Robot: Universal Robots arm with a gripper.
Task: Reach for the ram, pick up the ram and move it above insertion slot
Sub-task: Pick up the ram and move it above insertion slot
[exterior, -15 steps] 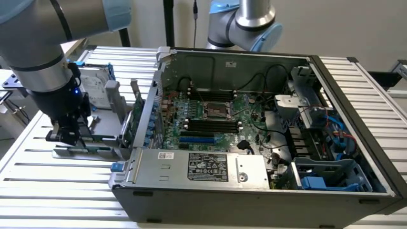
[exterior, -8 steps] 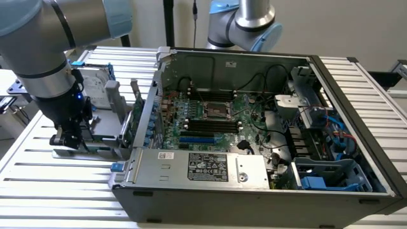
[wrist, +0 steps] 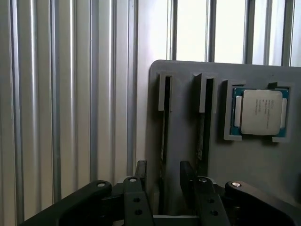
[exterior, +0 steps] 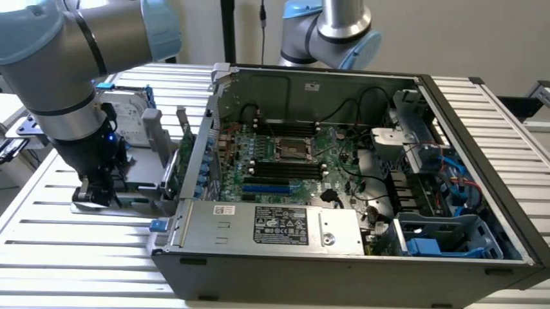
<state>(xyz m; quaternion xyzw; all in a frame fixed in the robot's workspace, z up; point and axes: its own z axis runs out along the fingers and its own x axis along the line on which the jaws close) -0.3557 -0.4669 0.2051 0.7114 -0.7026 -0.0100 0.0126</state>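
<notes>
The ram (wrist: 162, 134) stands on edge in a narrow slot of a grey holder (wrist: 183, 84), showing as a thin dark-green strip. My gripper (wrist: 163, 188) is down at this slot with its dark fingers (wrist: 141, 181) on either side of the stick, open and apart from it. A second thin stick (wrist: 201, 129) stands in the neighbouring slot. In the exterior view my gripper (exterior: 93, 192) is low at the holder (exterior: 142, 187), to the left of the open computer case (exterior: 344, 257). The black memory slots (exterior: 284, 168) lie on the green motherboard (exterior: 335, 145) inside the case.
A silver processor (wrist: 261, 111) rests in a blue-edged pocket of the holder. A hard drive (exterior: 129, 119) and a green card (exterior: 184, 138) stand upright in the holder. A second arm (exterior: 331, 32) is behind the case. Cables (exterior: 369, 187) cross the motherboard. The slatted table (exterior: 77, 251) surrounds everything.
</notes>
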